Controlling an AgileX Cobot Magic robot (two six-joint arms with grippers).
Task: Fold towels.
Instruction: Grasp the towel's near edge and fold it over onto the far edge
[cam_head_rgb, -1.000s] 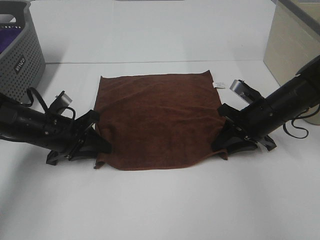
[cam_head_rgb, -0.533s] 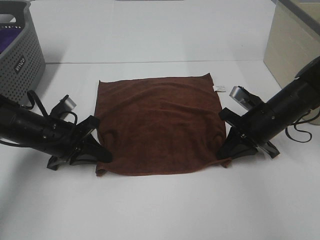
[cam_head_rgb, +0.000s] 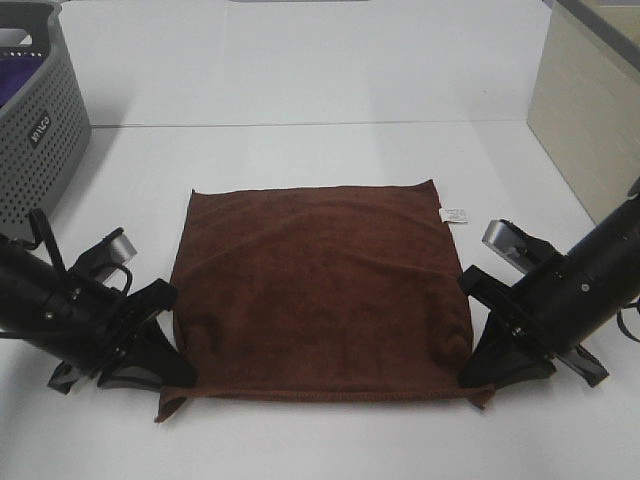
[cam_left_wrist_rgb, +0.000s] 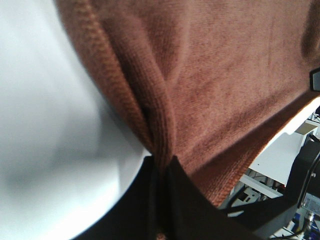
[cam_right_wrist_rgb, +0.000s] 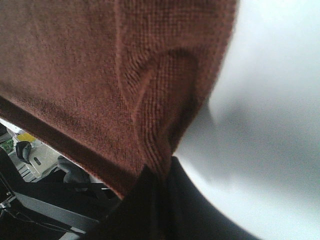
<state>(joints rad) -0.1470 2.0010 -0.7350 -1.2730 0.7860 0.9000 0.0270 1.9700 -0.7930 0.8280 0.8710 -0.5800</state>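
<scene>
A brown towel (cam_head_rgb: 320, 290) lies spread on the white table (cam_head_rgb: 320, 440), its near edge folded under. A small white label (cam_head_rgb: 455, 214) shows at its far right corner. My left gripper (cam_head_rgb: 178, 385) is shut on the towel's near left corner. My right gripper (cam_head_rgb: 475, 383) is shut on the near right corner. The left wrist view shows the towel (cam_left_wrist_rgb: 210, 85) pinched between the closed fingers (cam_left_wrist_rgb: 175, 200). The right wrist view shows the towel (cam_right_wrist_rgb: 100, 75) pinched in the same way between the fingers (cam_right_wrist_rgb: 150, 205).
A grey laundry basket (cam_head_rgb: 35, 110) stands at the far left with something purple inside. A beige box (cam_head_rgb: 590, 110) stands at the far right. Bare white table lies beyond the towel and in front of it.
Both grippers have pulled the towel's near corners toward the front of the table. The whole towel slid nearer and stretched flatter.
</scene>
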